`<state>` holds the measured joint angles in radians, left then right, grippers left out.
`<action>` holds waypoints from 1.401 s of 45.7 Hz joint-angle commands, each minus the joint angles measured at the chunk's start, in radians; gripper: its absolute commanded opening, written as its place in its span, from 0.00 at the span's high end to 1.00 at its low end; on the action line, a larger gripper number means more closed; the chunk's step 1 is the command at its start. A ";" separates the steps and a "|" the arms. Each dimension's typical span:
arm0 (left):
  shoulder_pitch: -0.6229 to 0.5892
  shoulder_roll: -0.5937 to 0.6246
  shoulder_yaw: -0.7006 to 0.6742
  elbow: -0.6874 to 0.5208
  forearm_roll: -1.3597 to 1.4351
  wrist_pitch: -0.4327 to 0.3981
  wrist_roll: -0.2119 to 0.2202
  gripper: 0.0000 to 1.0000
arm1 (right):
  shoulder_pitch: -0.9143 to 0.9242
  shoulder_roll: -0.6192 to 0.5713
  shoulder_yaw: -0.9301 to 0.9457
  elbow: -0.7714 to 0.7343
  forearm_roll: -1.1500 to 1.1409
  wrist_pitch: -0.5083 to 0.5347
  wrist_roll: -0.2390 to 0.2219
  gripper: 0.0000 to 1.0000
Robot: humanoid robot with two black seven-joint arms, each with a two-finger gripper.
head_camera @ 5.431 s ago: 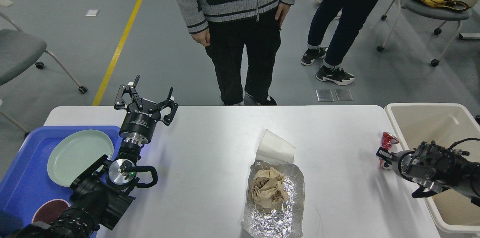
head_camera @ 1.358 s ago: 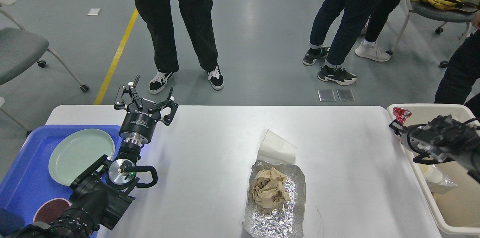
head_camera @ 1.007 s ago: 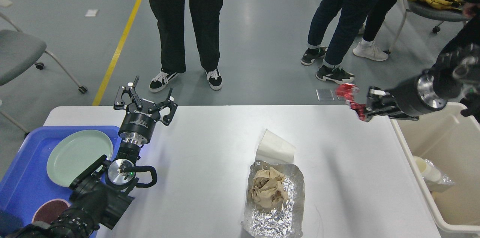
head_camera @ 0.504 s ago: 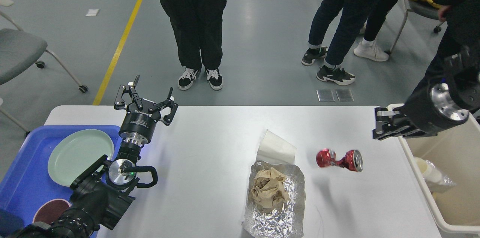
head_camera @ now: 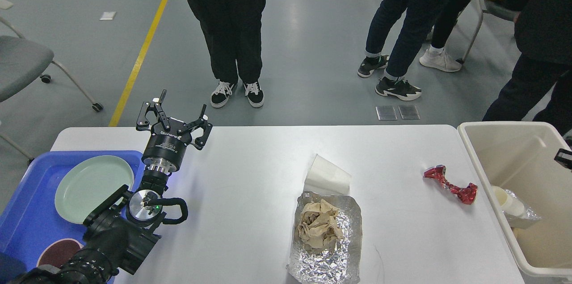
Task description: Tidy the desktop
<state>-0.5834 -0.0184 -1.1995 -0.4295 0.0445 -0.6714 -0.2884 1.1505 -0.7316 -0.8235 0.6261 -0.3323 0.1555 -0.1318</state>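
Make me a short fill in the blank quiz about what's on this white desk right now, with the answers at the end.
1. The crushed red can lies on the desktop beside the beige ____.
2. The crumpled brown paper sits on a sheet of ____.
3. The pale green plate rests in the ____ tray.
4. The left gripper has its jaws ____.

Missing words: bin; foil; blue; open

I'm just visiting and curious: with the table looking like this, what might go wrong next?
The crushed red can lies on the desktop beside the beige bin, not in it; its twisted shape could slip from a grip. The white paper cup lies tipped against the foil tray holding crumpled brown paper, so moving either may push the other. The left gripper is open and empty.
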 commanded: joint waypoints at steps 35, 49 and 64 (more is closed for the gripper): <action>-0.001 0.000 0.000 0.000 0.000 0.000 0.000 0.04 | -0.072 0.047 0.015 -0.037 -0.001 -0.024 -0.002 1.00; -0.001 0.000 0.000 0.000 0.000 0.000 0.000 0.04 | -0.072 0.054 0.017 -0.031 0.001 -0.013 -0.002 0.14; -0.001 0.000 0.000 0.000 0.000 0.000 0.000 0.04 | 0.328 -0.028 0.000 0.383 0.006 0.132 -0.003 0.00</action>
<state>-0.5838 -0.0185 -1.1995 -0.4295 0.0447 -0.6709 -0.2884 1.2458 -0.6767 -0.8070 0.7710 -0.3267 0.1722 -0.1335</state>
